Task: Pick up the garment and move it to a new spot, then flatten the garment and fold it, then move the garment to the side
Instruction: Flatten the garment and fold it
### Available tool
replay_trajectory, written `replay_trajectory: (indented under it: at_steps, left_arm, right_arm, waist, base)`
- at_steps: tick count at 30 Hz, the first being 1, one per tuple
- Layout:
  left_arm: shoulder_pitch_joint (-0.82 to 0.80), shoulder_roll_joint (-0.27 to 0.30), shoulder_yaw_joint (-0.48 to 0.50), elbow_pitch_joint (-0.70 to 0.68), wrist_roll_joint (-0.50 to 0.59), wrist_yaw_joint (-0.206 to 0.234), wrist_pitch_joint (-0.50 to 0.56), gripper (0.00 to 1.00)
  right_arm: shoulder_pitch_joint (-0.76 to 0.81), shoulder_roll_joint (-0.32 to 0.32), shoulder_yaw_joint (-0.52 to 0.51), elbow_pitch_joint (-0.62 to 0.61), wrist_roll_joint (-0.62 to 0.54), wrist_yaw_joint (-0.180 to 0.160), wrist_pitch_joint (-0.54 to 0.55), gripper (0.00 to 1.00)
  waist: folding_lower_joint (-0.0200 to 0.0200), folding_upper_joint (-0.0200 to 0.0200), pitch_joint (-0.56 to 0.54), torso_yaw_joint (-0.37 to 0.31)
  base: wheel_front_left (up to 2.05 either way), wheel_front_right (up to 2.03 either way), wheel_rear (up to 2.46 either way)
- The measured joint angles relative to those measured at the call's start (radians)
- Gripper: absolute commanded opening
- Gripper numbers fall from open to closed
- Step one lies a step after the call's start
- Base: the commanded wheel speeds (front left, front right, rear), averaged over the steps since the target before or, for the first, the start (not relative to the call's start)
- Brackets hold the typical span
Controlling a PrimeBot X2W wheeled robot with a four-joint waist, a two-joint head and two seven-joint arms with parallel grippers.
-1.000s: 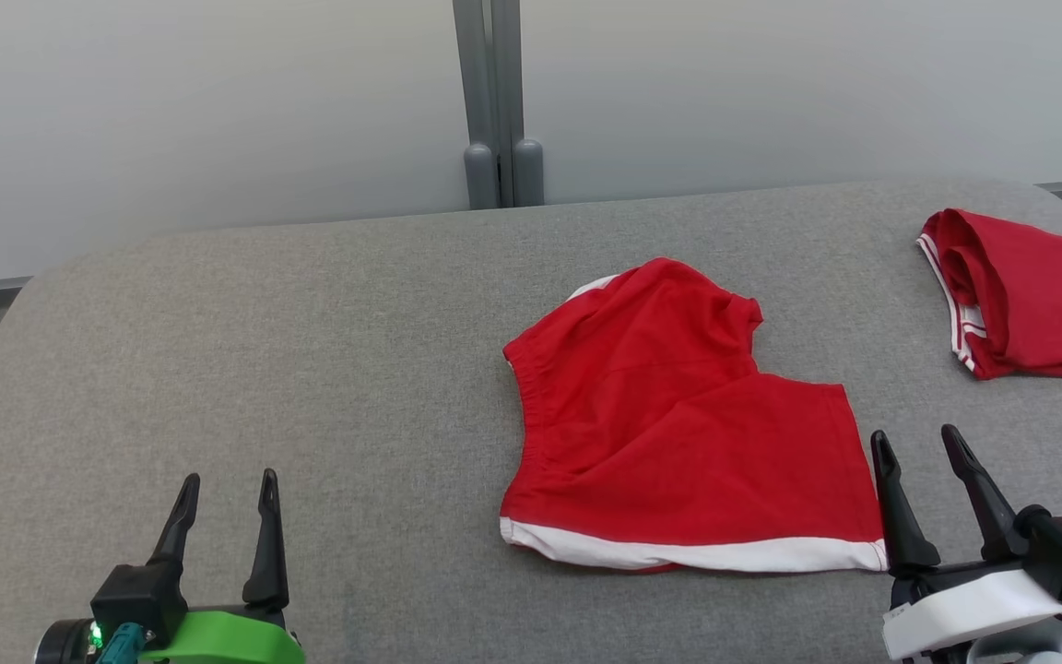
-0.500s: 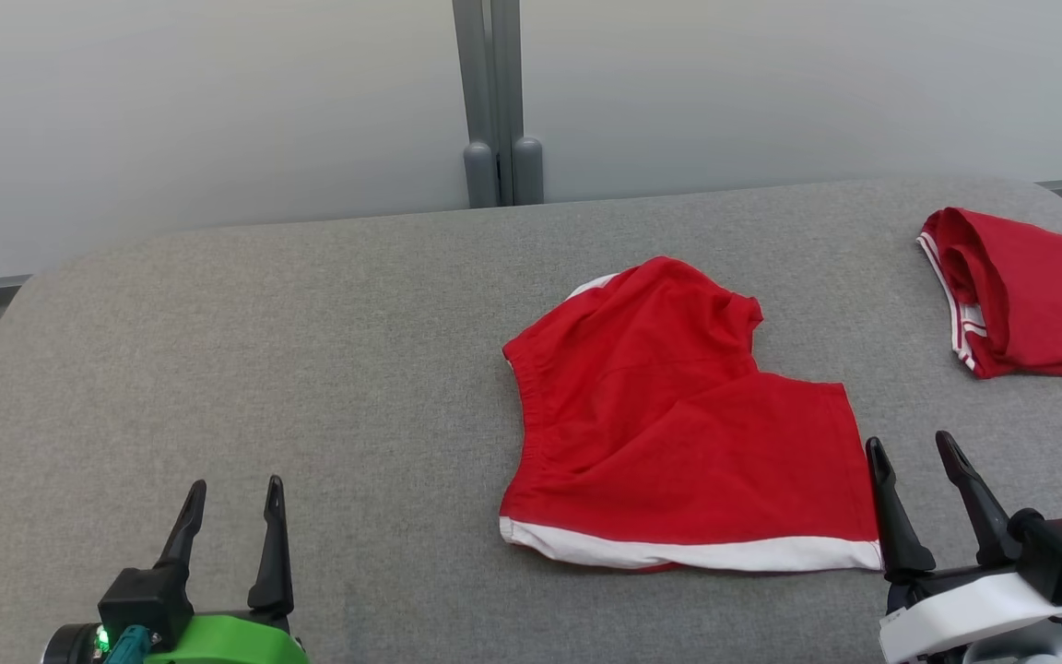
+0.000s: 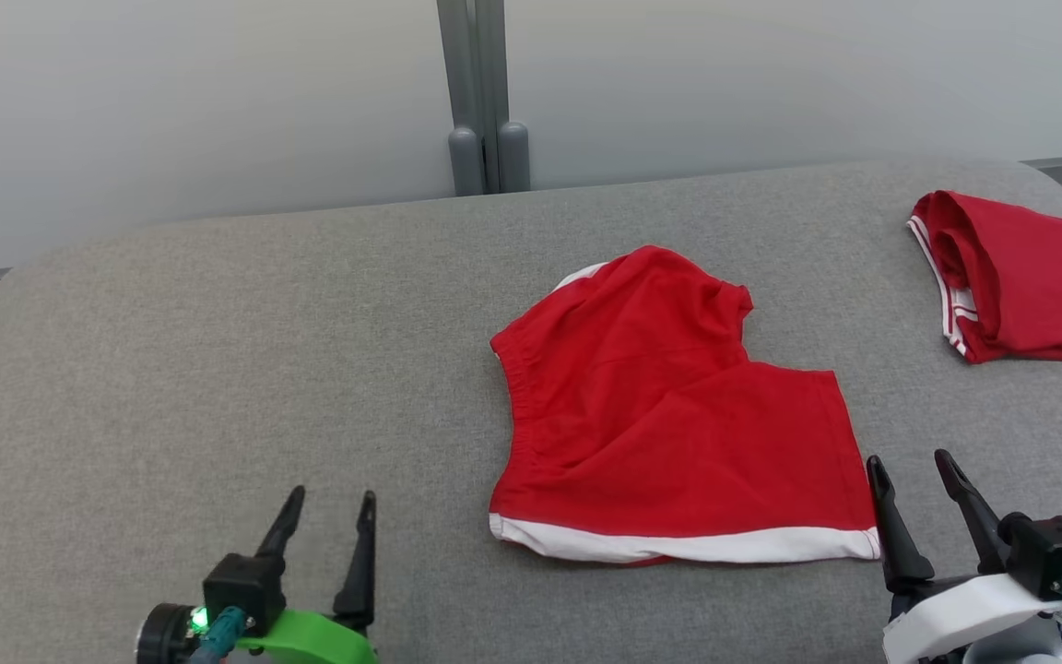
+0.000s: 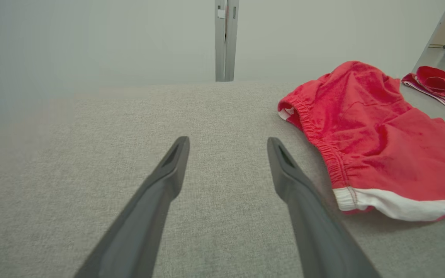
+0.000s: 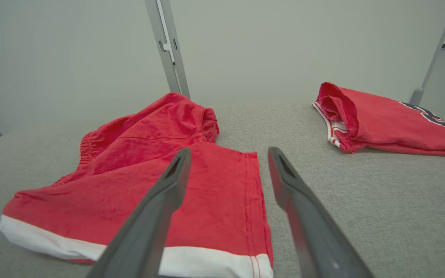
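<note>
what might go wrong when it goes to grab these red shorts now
The red shorts lie doubled, with the far leg bunched; a pinch by the open right tool at the near corner of the white hem might take just one layer.
The open left tool stands well clear of the cloth, so a one-sided lift would likely let it sag and crumple.
A second red garment lies to the right; shorts carried that way could land on it.

Bright, soft, even light leaves just a thin shadow under the garment (image 4: pixel 381 146) at lower right of the left wrist view, whose left side looks hazy and whose 2 fingers (image 4: pixel 157 200) blur.
</note>
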Motion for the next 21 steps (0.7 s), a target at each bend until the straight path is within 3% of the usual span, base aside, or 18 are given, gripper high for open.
replay_trajectory:
  at_steps: [10, 21]
  left_arm:
    - [-0.127, -0.002, -0.222, 0.151, -0.054, -0.001, 0.000, 1.00]
    - [-0.213, -0.002, -0.364, 0.288, -0.114, -0.001, 0.000, 1.00]
  right_arm:
    - [-0.098, -0.031, 0.058, 0.174, -0.001, 0.000, 0.000, 1.00]
    - [-0.165, -0.029, 0.092, 0.323, 0.024, 0.000, 0.000, 1.00]
  waist:
    - [0.0000, 0.0000, 0.074, -0.033]
    - [0.0000, 0.0000, 0.142, -0.064]
  base:
    - [0.00, 0.00, 0.00]
    - [0.00, 0.00, 0.00]
